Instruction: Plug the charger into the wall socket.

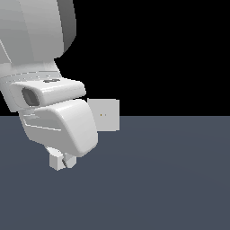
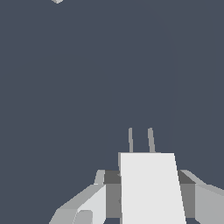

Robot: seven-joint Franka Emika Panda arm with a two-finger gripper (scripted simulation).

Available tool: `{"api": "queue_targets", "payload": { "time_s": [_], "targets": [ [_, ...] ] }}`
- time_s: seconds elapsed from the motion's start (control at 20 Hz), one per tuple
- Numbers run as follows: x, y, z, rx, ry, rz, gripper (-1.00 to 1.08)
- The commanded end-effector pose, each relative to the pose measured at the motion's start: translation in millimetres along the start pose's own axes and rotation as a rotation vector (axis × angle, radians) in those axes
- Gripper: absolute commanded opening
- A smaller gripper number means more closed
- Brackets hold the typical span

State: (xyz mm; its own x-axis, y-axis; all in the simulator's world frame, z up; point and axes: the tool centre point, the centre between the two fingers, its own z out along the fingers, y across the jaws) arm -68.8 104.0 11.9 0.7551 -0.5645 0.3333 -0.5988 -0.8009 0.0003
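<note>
The arm's bulky white casing fills the exterior view's left and hides most of what matters. Only the tips of the hand (image 1: 62, 160) poke out beneath it, low over the flat grey floor (image 1: 170, 179), and from here nobody could say what sits between them. The wall socket (image 1: 106, 115) stands upright just behind the casing, its near edge covered by the arm, two tiny dots faintly visible at its centre. No writing or marks to read on anything.

Over to the wrist view, and there it is: the charger (image 2: 151, 188), a white block, clamped between the fingers (image 2: 87, 203), one pressed against each side. Its lower end is cut off by the picture's edge. Two thin grey prongs (image 2: 141, 140) stick out from the far end, pointing over bare grey floor. The socket doesn't show in this view; a small pale scrap at the picture's edge is too little to identify.
</note>
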Motion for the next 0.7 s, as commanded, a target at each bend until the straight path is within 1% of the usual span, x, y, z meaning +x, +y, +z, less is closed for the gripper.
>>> {"api": "queue_targets", "payload": {
  "time_s": [0.0, 0.65],
  "targets": [
    [0.0, -0.2, 0.4, 0.001, 0.000, 0.000, -1.00],
    [2.4, 1.9, -1.1, 0.006, 0.001, -0.015, -1.00]
  ]
}}
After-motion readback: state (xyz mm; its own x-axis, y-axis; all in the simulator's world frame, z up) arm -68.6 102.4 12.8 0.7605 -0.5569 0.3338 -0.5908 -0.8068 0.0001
